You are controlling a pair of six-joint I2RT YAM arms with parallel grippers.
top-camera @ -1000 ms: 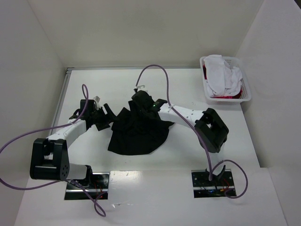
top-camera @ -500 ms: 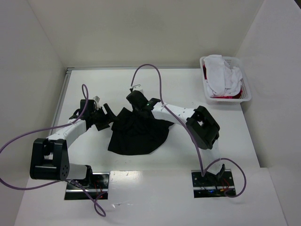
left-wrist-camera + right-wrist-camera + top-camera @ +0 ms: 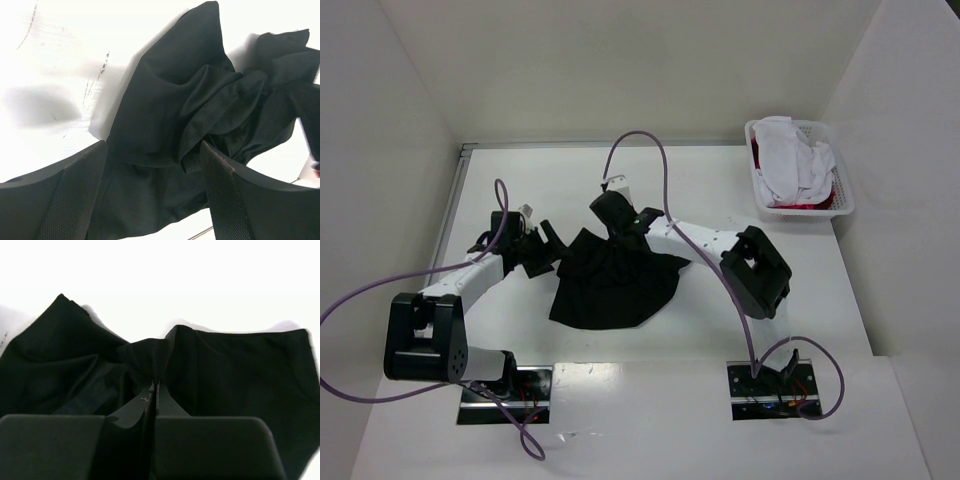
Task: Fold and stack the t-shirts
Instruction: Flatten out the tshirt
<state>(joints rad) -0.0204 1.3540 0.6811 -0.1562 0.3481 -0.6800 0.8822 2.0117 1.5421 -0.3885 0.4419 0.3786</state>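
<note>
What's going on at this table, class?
A crumpled black t-shirt lies on the table, not yet folded. The right end effector is shut on a fold at its far edge. The left end effector is open around cloth at its left side. White and red shirts wait in the basket.

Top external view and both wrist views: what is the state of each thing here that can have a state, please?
black t-shirt: unfolded, crumpled, one fold pinched.
left gripper: open, fingers on either side of bunched cloth.
right gripper: shut on a fold of the black t-shirt.
white t-shirts: unfolded, heaped in the basket.
red t-shirt: under the white ones, mostly hidden.
basket: upright, full.
</note>
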